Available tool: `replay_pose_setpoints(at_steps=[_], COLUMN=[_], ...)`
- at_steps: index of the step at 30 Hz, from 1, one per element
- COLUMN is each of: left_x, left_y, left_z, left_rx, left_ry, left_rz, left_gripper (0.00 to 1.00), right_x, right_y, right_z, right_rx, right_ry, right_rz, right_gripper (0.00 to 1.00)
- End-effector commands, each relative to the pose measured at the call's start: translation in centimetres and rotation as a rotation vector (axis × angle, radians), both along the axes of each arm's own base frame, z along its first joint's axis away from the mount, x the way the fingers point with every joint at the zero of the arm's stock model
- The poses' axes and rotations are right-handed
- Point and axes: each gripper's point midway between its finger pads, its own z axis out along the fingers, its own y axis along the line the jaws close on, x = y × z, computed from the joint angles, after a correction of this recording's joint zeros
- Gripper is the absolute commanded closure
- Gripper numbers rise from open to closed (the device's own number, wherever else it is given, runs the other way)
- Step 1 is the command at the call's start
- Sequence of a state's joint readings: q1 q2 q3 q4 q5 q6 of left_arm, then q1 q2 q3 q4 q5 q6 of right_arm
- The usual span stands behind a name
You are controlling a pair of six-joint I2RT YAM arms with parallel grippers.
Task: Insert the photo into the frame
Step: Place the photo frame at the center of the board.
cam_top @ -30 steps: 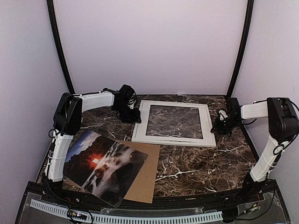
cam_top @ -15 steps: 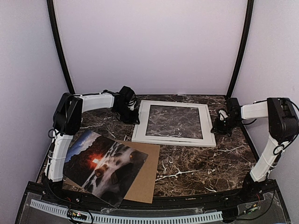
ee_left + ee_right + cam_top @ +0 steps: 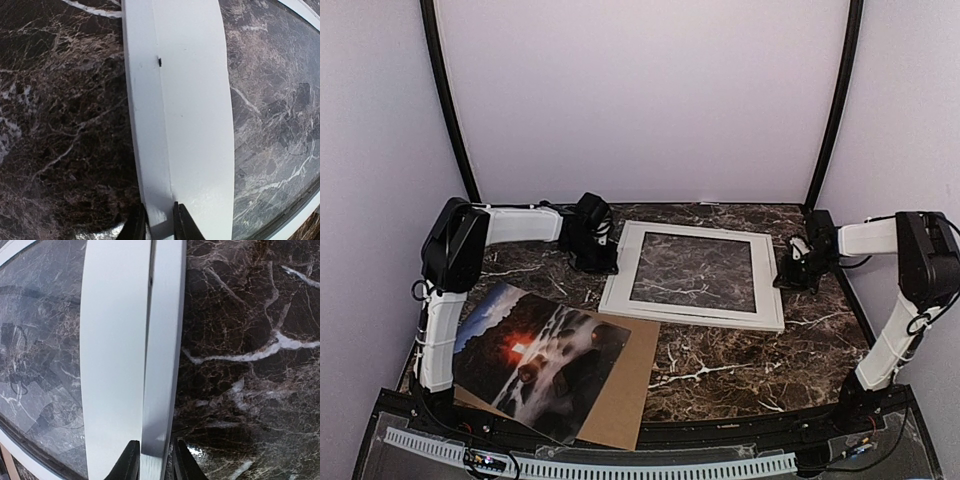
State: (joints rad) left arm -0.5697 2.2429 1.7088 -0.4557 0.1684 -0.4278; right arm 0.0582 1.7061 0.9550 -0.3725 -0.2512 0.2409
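The white frame (image 3: 695, 313) runs lengthwise left to right. The left gripper (image 3: 159, 222) pinches its left rail, and the right gripper (image 3: 152, 460) pinches its right rail.

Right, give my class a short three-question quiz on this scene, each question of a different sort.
1. True or false: the photo lies inside the white frame.
2. What does the photo partly lie on? A) brown cardboard sheet B) a towel C) a tray
3. Fill in: the left fingers and the right fingers each pinch an outer ___ of the white frame.
Key: 1 false; 2 A; 3 rail.
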Motion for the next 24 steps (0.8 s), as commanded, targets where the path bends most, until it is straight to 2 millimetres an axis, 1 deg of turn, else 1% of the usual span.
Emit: replay_pose_setpoints(at_steps=[1, 5, 6, 13, 16, 17, 20, 24], left_x=[-3.8, -3.3, -3.0, -1.1, -0.5, -0.2, 0.4, 1.1], left_y=[-1.9, -1.8, -1.7, -2.0, -2.0, -1.9, -1.8, -1.7], left_z=[2.0, 2.3, 2.6, 4.6, 5.1, 5.4, 6.1, 7.5], left_rx=[-0.039, -0.027, -0.022, -0.019, -0.014, -0.01, 0.002, 0.007], left_ry=[0.041, 0.015, 0.002, -0.076, -0.101, -0.114, -0.143, -0.181], left_rz=[-0.073, -0.069, -0.064, -0.045, -0.036, -0.03, -0.022, -0.015], left_gripper=[0.8, 0.75, 0.71, 0.48, 0.43, 0.41, 0.37, 0.34], right_x=[0.3, 2.3, 2.9, 7.4, 9.3, 10.3, 12.3, 14.5], right_y=[-0.6, -0.9, -0.7, 0.5, 1.3, 1.6, 2.3, 3.2], right_z=[1.8, 3.5, 4.0, 6.3, 6.7, 7.3, 7.1, 6.0], right_rx=[-0.034, -0.049, -0.044, 0.002, 0.035, 0.043, 0.058, 0.09], right_ry=[-0.042, -0.1, -0.119, -0.223, -0.256, -0.274, -0.285, -0.28], right_rz=[-0.017, -0.041, -0.039, -0.03, -0.023, -0.02, -0.012, -0.011], right_gripper=[0.74, 0.67, 0.66, 0.64, 0.64, 0.64, 0.64, 0.64])
